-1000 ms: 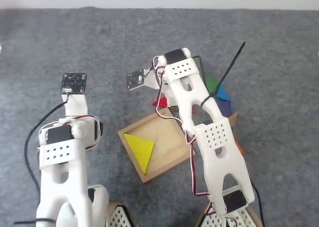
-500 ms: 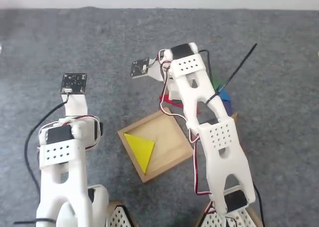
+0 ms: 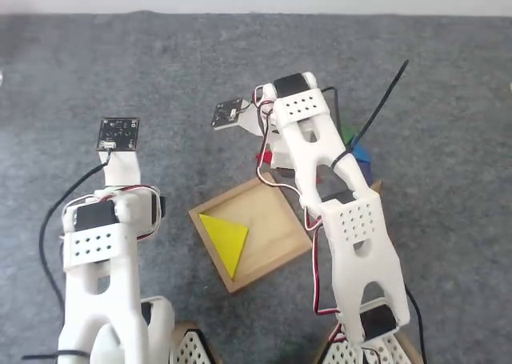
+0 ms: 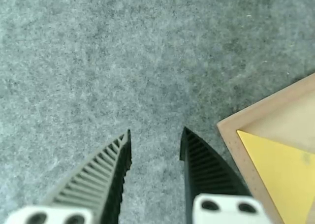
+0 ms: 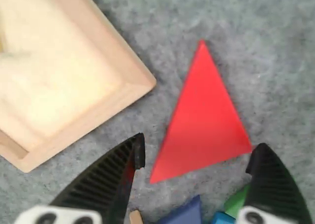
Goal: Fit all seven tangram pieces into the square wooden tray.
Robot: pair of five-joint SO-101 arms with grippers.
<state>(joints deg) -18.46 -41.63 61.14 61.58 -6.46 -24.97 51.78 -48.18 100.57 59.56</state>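
The square wooden tray (image 3: 212, 253) lies between the two arms and holds a yellow triangle (image 3: 226, 241). In the right wrist view my right gripper (image 5: 197, 152) is open, its fingers on either side of a red triangle (image 5: 202, 120) that lies flat on the carpet just off the tray's corner (image 5: 133, 88). From above, the red triangle (image 3: 262, 156) peeks out from under that arm. My left gripper (image 4: 155, 138) is open over bare carpet, with the tray's corner (image 4: 231, 128) and the yellow triangle (image 4: 278, 167) beside it.
Green (image 3: 346, 134), blue (image 3: 362, 152) and purple (image 3: 366, 171) pieces lie clustered on the far right of the tray, partly under the right arm. Blue (image 5: 184, 211) and green (image 5: 236, 202) pieces sit close to the right gripper's fingers. Grey carpet covers the table.
The right arm has stretched farther from its base and shifted right, so it now covers more of the red triangle. The left arm has kept still.
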